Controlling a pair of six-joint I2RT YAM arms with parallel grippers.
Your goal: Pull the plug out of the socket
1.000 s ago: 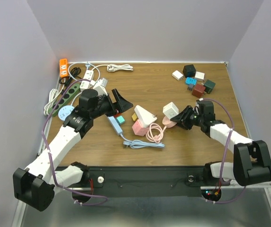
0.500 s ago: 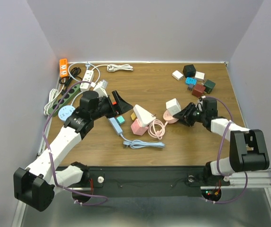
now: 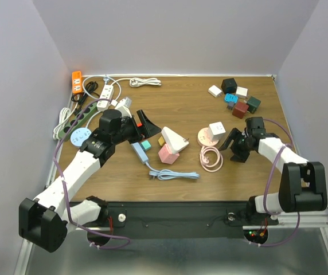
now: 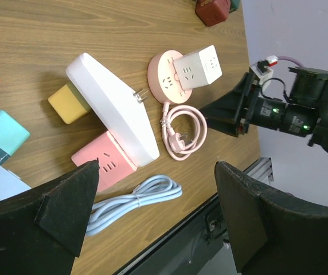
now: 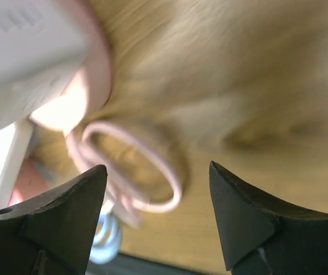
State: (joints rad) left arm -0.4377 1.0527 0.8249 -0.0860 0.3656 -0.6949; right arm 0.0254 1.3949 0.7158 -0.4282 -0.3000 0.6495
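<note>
1. The white cube adapter (image 3: pixel 217 129) sits on the round pink socket (image 3: pixel 205 139), right of centre on the table (image 3: pixel 181 103). It looks seated, so the pull is not yet done.
2. The right gripper (image 3: pixel 233 148) hovers just right of the socket with its jaws apart, holding nothing. Its wrist view shows wood and the coiled pink cord (image 3: pixel 211 158) between the fingers.
3. The left gripper (image 4: pixel 157 163) hangs left of centre, jaws wide and empty. It faces the white wedge-shaped power strip (image 3: pixel 174 139) and the pink cube socket (image 3: pixel 167 153), and is probably waiting to brace.
4. The round socket lies loose, so one arm alone would likely lift the socket with the adapter. Holding the base down seems necessary.
</note>
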